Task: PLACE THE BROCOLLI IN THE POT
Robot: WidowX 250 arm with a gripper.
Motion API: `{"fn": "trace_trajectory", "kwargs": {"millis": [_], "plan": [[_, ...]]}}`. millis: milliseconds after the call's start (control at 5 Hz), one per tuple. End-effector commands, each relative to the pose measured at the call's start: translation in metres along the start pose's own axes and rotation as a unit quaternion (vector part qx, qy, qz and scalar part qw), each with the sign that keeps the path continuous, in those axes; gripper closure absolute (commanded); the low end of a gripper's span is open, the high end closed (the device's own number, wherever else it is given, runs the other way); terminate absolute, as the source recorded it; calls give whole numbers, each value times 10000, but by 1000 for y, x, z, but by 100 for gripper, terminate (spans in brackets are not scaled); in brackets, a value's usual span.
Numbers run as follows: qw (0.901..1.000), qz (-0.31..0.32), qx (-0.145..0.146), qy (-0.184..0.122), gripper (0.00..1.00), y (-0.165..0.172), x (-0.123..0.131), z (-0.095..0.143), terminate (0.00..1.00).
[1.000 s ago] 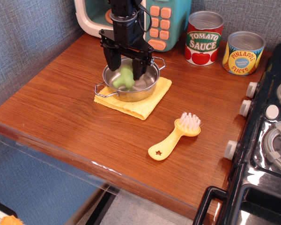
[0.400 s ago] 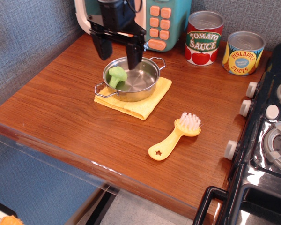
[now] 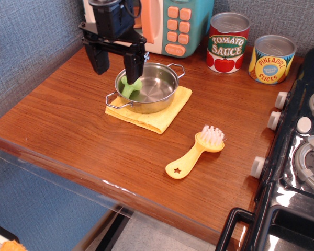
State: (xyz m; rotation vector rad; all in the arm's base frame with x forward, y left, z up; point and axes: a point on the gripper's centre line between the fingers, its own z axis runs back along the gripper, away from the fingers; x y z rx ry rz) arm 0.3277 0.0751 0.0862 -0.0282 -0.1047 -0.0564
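Note:
The light-green broccoli (image 3: pixel 131 89) lies inside the shiny steel pot (image 3: pixel 156 95), against its left wall. One black finger partly covers its top. The pot stands on a yellow cloth (image 3: pixel 156 118) at the back middle of the wooden counter. My gripper (image 3: pixel 115 64) hangs above the pot's left rim, raised off it, with its two black fingers spread wide and nothing between them.
A yellow dish brush (image 3: pixel 195 151) lies right of the cloth. A tomato sauce can (image 3: pixel 227 43) and a pineapple can (image 3: pixel 271 59) stand at the back right. A toy microwave (image 3: pixel 172 23) is behind the pot. A black stove (image 3: pixel 301 146) borders the right side.
The gripper let go of the broccoli, which now rests in the pot. The gripper then rose and moved left, away from the pot's middle.

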Motion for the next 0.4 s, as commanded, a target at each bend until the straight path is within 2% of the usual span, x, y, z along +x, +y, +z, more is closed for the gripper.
{"fn": "trace_trajectory", "kwargs": {"millis": [0,200], "plan": [[9995,-15,134,-268,0,3,-7,19,0],[9995,-15,134,-268,0,3,-7,19,100]]}}
